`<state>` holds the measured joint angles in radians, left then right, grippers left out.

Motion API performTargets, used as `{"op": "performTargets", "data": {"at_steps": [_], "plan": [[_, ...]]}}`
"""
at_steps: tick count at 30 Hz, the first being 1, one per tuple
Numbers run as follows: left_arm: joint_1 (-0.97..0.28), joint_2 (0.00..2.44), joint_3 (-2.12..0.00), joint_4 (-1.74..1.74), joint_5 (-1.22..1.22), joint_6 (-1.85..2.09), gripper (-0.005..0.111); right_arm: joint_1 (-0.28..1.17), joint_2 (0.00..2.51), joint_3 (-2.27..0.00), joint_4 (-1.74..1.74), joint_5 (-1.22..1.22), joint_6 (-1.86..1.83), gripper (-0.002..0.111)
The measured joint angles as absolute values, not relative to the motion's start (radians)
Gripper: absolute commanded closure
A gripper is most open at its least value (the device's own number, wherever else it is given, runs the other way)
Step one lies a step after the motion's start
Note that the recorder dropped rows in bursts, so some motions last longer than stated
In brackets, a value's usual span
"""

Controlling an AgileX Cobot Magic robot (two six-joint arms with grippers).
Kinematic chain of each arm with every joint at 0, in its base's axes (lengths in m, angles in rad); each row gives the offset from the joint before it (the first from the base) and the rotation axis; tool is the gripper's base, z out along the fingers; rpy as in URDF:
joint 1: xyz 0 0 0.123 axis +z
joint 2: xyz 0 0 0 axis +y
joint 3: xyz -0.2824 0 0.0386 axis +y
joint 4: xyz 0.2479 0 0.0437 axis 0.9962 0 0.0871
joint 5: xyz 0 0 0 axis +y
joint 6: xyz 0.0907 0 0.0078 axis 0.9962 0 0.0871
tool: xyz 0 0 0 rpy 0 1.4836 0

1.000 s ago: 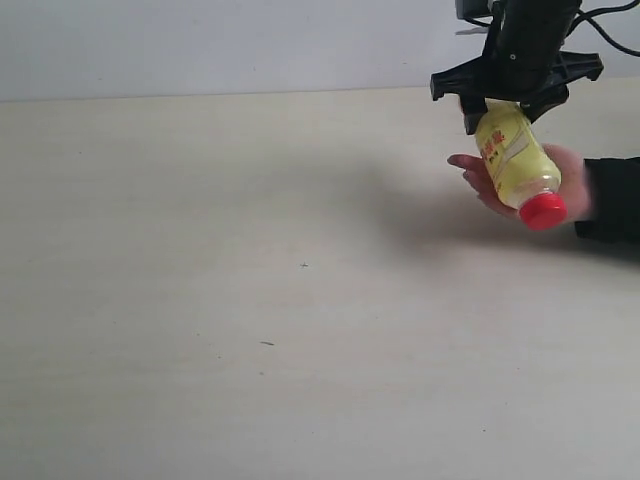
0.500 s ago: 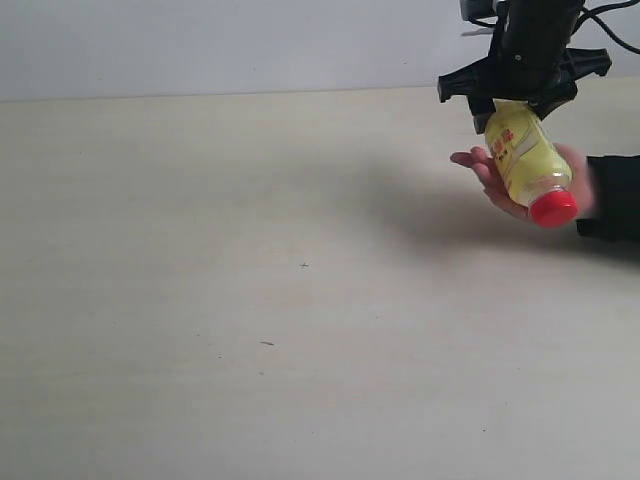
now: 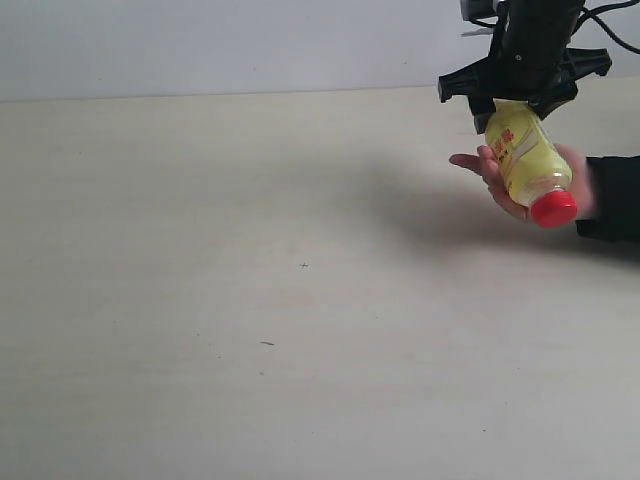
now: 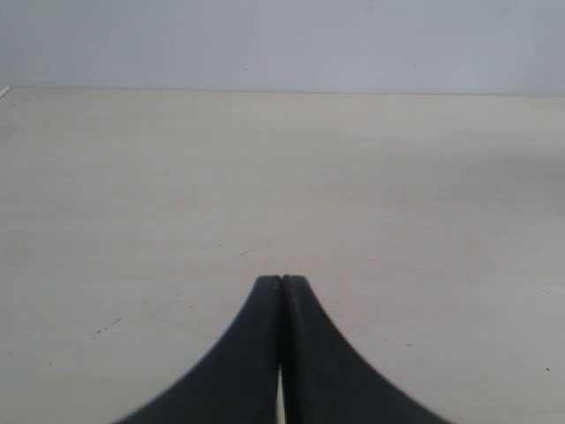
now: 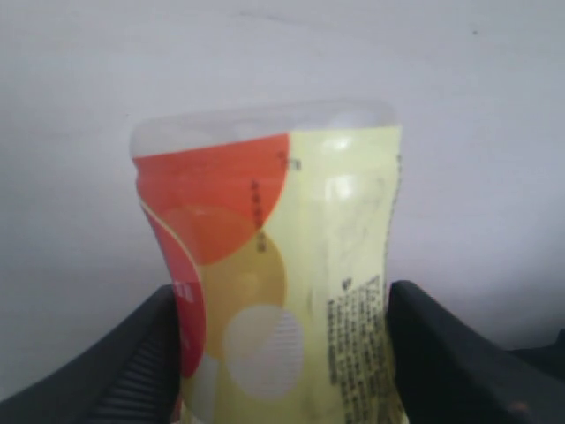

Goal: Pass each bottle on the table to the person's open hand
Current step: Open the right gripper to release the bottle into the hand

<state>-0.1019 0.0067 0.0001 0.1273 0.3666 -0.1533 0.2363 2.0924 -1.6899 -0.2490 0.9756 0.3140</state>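
- Right claw [image 3: 512, 106], upper right of frame, grasps the yellow bottle [image 3: 527, 160] by its base, slanting it cap-down over the person's open hand [image 3: 487, 172].
- Letting go before that hand closes risks it rolling off.

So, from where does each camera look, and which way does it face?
Exterior: off the arms, facing across the table toward the wall; shows the right gripper holding the bottle at the hand.
Left wrist: on the left arm, facing along the table; shows the shut left gripper.
Right wrist: on the right arm, facing the bottle; shows its fingers either side.
Shared: exterior and right wrist both show the bottle and right gripper.
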Motion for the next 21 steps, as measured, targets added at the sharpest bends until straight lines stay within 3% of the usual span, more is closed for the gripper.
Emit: {"op": "performTargets", "data": {"at_steps": [8,21], "plan": [[-0.102,0.007,0.0,0.127,0.367,-0.153,0.107,0.236,2.092,-1.69,-0.251,0.976,0.314,0.023],[-0.102,0.007,0.0,0.127,0.367,-0.153,0.107,0.236,2.087,-1.69,-0.255,0.96,0.312,0.021]]}}
